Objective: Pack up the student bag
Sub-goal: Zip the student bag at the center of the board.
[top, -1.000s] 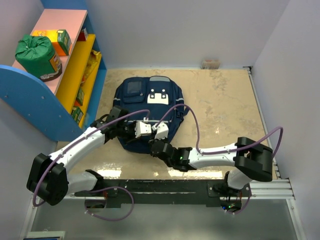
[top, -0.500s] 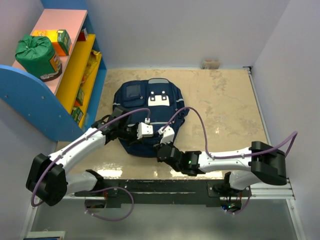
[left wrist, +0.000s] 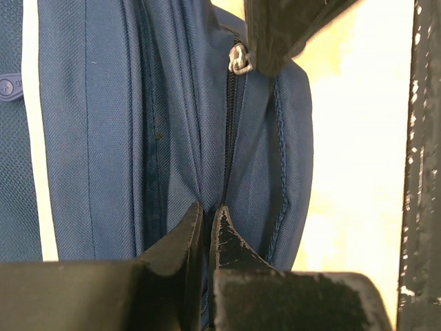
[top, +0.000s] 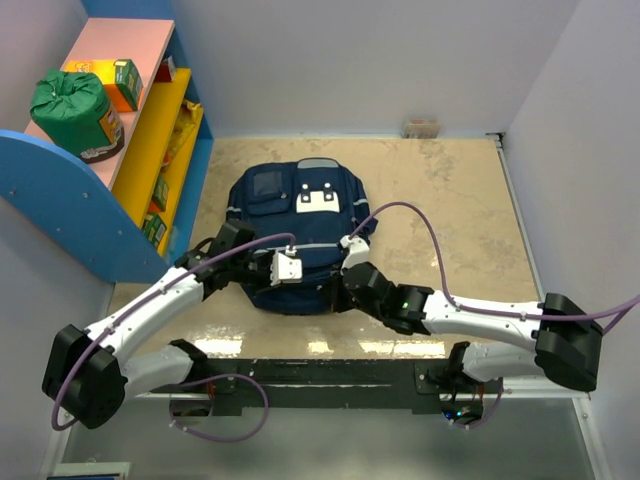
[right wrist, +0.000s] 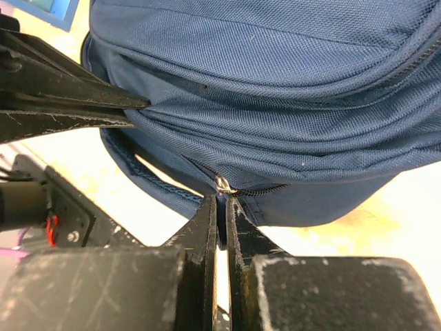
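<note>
The blue bag (top: 293, 222) lies flat in the middle of the tan surface (top: 450, 200). Its front pocket with 2 white patches faces up, toward 12 o'clock. Its edge at 6 o'clock is closest to the arms.

The left arm comes in from 8 o'clock. The left fingers (left wrist: 200, 219) are pressed together on a fold of the bag's cloth, right beside the zipper line. The cloth is pinched tight between them.

The right arm comes in from 4 o'clock. The right fingers (right wrist: 210, 210) are shut on the zipper pull (right wrist: 222, 185), a small silver ring with a dark tab. The tab sits between the 2 tips. In the left wrist view the pull is at 12 o'clock, and the zipper runs down from it to the left fingers.

Both sets of fingers are near each other at the bag's 6 o'clock edge, but they do not touch.

At 10 o'clock stands a shelf (top: 60, 200) in blue, pink and yellow. A green sack (top: 68, 105) sits on its top, with small boxes (top: 125, 82) just beside it.
</note>
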You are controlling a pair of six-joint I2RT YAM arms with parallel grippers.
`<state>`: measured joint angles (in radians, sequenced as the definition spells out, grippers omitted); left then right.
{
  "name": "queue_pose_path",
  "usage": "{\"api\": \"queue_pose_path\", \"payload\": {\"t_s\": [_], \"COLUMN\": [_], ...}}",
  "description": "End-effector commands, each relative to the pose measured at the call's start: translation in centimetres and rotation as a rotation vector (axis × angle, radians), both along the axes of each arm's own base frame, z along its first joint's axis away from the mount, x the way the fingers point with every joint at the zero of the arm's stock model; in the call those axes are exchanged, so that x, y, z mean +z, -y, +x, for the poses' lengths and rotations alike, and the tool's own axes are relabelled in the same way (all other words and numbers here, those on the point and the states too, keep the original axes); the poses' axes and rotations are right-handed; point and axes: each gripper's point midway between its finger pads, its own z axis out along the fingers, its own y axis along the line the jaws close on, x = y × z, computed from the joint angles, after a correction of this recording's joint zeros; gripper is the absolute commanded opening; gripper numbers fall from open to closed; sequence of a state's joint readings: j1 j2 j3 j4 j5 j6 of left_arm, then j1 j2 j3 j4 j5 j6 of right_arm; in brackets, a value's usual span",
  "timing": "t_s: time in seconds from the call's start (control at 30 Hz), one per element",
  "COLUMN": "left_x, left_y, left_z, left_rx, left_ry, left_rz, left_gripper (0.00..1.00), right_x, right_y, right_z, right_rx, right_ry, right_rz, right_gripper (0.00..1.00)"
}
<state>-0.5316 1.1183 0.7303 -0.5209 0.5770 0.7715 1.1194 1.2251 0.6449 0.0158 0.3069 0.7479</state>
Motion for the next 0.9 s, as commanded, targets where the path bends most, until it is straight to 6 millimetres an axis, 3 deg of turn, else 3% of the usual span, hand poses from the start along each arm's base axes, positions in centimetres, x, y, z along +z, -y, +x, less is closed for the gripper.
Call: {"api": "queue_pose_path", "payload": {"t_s": [0.0,0.1,0.2,0.33,0.43,0.53,0.67,0.87], "left_x": [-1.8,-1.4,-1.2,-1.8,-2.1,-2.0,-1.8,-0.3], "left_y": [-4.6,-6.0,-8.5,-11.5,-12.7,-14.2,-15.6,-15.5], "left_z": [0.6,1.0,2.0,2.2,2.1,3.1,3.7,3.3], "left_rx": [0.049,0.055,0.092,0.128,0.132,0.169,0.200,0.159], "left_ry": [0.081,0.088,0.099,0.088,0.093,0.123,0.104,0.139], "left_rz": [0.183,0.188,0.208,0.263,0.285,0.306,0.308,0.298], "left_gripper": [0.00,0.00,0.00,0.00,0.00,0.00,0.00,0.00], "right_x": [-4.8,-5.4,-4.7,-2.4,-1.2,-1.7,-4.0,-3.7], "right_y": [5.8,6.2,6.0,5.3,5.0,5.2,6.4,8.7], "right_z": [0.1,0.6,1.5,3.2,4.2,4.7,5.9,8.8], "right_rx": [-0.088,-0.096,-0.094,-0.063,-0.055,-0.056,-0.106,-0.255], "right_ry": [-0.083,-0.090,-0.052,0.059,0.123,0.133,0.076,0.006], "right_rz": [-0.232,-0.252,-0.236,-0.218,-0.233,-0.274,-0.334,-0.257], "right_gripper": [0.00,0.00,0.00,0.00,0.00,0.00,0.00,0.00]}}
